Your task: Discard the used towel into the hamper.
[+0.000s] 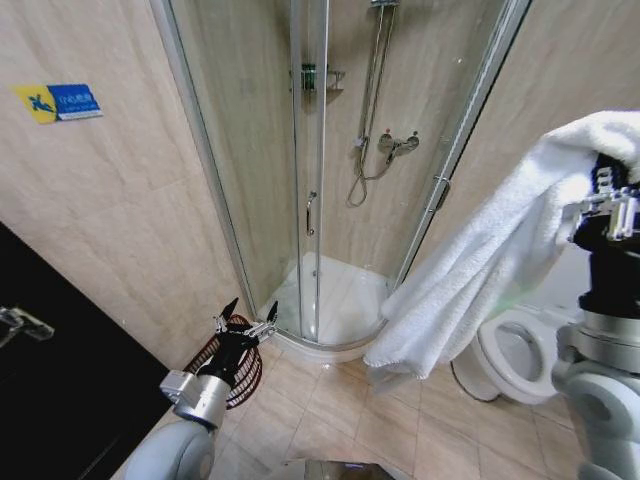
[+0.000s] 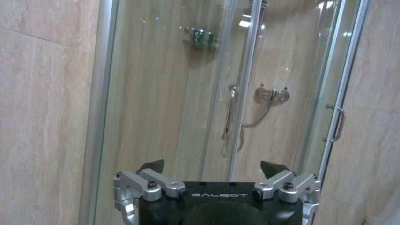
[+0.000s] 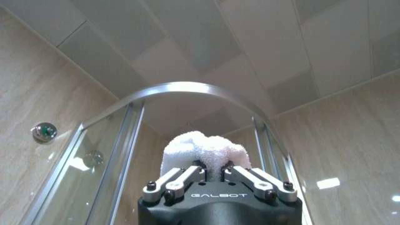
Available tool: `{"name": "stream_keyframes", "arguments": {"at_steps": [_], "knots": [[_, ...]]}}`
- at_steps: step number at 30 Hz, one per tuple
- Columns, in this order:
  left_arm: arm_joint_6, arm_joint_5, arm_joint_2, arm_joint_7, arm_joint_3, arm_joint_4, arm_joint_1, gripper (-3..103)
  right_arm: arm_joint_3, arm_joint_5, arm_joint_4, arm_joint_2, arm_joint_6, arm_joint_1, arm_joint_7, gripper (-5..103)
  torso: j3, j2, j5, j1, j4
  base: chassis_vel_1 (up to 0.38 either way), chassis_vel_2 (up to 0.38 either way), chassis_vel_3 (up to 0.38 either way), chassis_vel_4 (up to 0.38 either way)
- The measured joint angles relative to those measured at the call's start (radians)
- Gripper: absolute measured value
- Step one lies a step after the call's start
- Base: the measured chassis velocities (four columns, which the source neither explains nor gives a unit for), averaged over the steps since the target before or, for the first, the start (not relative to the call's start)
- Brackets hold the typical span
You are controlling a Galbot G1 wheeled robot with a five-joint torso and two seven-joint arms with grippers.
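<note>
right end effector [image 3: 212,169] sits closest to its wrist camera, fingers pinched tight on a bunched fold of the white towel [image 3: 203,147], pointing up toward the ceiling. in the head view the same right end effector [image 1: 603,205] is held high at the right side and the towel [image 1: 480,270] drapes down from it in a long loose sheet, its lower corner hanging just above the floor near the toilet [image 1: 515,350].

towel looks soft, limp and thick, light enough for the pinch but it will swing and trail; no stiffness, so the low corner goes wherever the arm drags it. grip is on one bunched spot near the top; that seems fine, a slip looks unlikely on terry cloth.

left end effector [image 1: 247,325] is low at the left, fingers spread wide, holding nothing, hovering just over the hamper [image 1: 232,368]. the hamper stands on the floor against the tiled wall, beside the curved base of the shower stall [image 1: 330,330].

room to move: open floor tiles between toilet and hamper. edges to mind are the shower's glass door and handle, the toilet rim under the hanging cloth, and the left arm sitting over the hamper's mouth, which probably has to clear for the drop.
</note>
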Motion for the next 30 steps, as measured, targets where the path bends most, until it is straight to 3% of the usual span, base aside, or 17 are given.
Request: {"name": "stream_keyframes", "arguments": {"at_steps": [19, 24, 30], "knots": [[0.0, 0.0, 0.0, 0.0, 0.0, 0.0, 0.0, 100, -0.007, -0.005, 0.0, 0.0, 0.011, -0.002, -0.019, 12, -0.078, -0.147, 0.0, -0.068, 0.0, 0.0, 0.0, 0.0, 0.0], [0.0, 0.0, 0.0, 0.0, 0.0, 0.0, 0.0, 100, -0.009, -0.008, 0.0, 0.001, 0.011, 0.001, -0.024, 12, -0.093, -0.174, 0.0001, -0.081, 0.0, 0.0, 0.0, 0.0, 0.0], [0.0, 0.0, 0.0, 0.0, 0.0, 0.0, 0.0, 100, -0.01, -0.009, 0.0, 0.0, 0.011, 0.005, -0.024, 12, -0.096, -0.179, 0.0001, -0.083, 0.0, 0.0, 0.0, 0.0, 0.0]]}}
